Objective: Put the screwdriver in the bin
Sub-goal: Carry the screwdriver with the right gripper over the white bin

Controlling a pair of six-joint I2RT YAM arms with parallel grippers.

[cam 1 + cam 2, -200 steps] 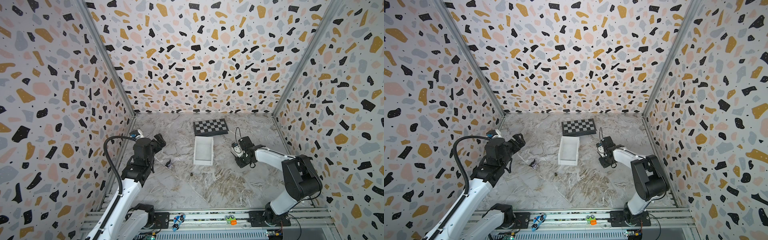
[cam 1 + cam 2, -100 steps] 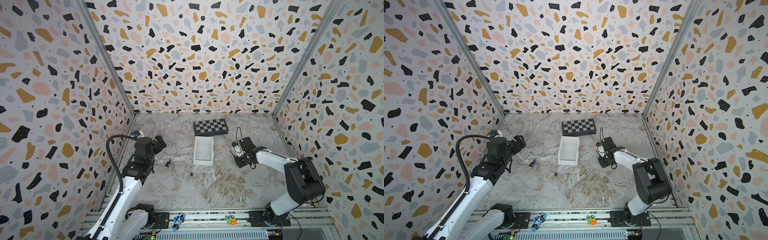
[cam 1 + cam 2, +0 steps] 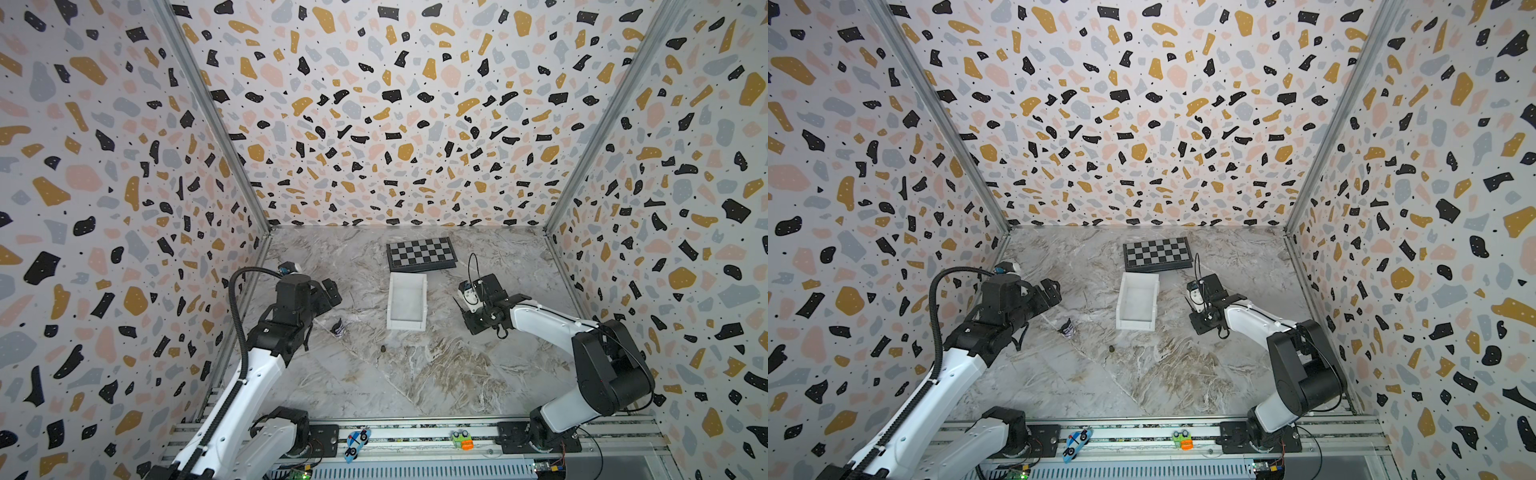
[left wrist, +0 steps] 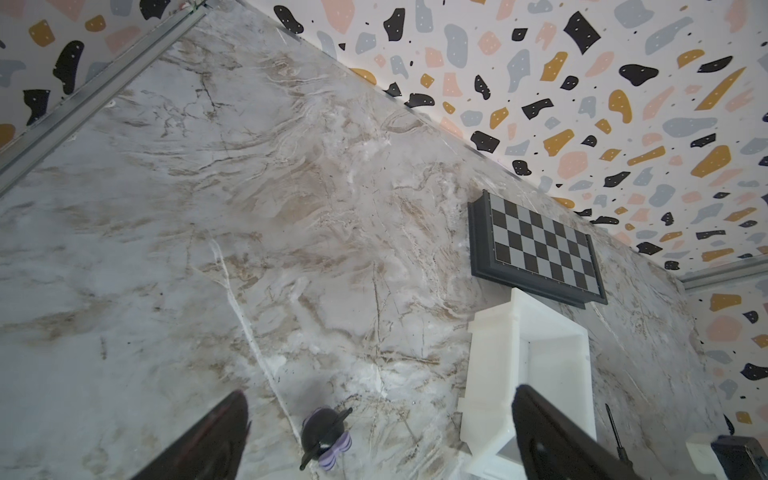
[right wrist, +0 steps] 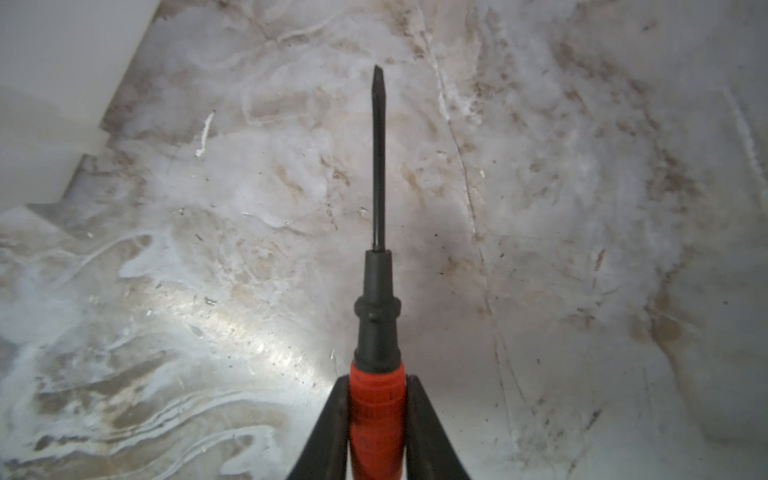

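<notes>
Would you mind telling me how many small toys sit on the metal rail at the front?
2. On the rail, a blue toy lies left of middle and an orange-and-green toy right of it. The left arm may hide more.

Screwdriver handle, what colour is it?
Red-orange. The screwdriver shows best in the right wrist view, clamped in the right gripper.

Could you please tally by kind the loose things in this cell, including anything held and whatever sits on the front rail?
screwdriver: 1
bin: 1
chessboard: 1
black-and-purple toy: 1
dark lump: 1
rail toys: 2, blue car and green-orange toy
Total: 7
</notes>
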